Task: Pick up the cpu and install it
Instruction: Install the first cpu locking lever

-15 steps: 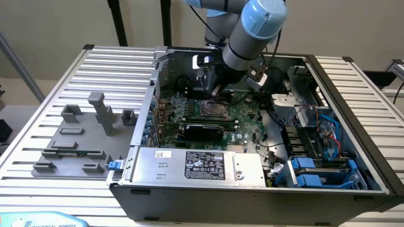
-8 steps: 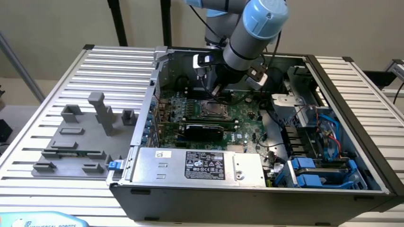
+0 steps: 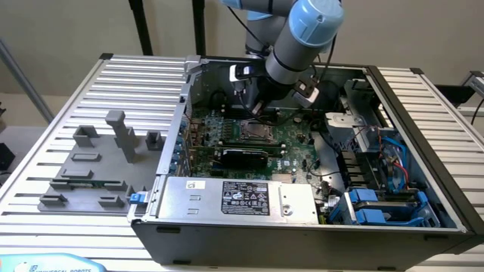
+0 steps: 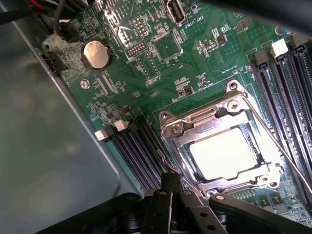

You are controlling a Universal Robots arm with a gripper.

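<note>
The case (image 3: 302,238) lies open-topped on the tabletop (image 3: 83,226). Its walls bound the motherboard (image 4: 195,73). The power supply (image 3: 242,198) borders the board on the near edge in the exterior view.

The cpu (image 4: 226,153) lies flat inside the socket frame (image 4: 170,129), with its edges just within the frame's opening. Memory slots (image 4: 282,97) run near the frame on two opposite sides. The space directly over the socket is open.

The arm (image 3: 302,39) reaches down into the case from the far side, with its wrist tilted. The hand (image 4: 171,179) hangs over the board just beside one edge of the frame, apart from the cpu. Its fingers are closed together and grip nothing.
</note>
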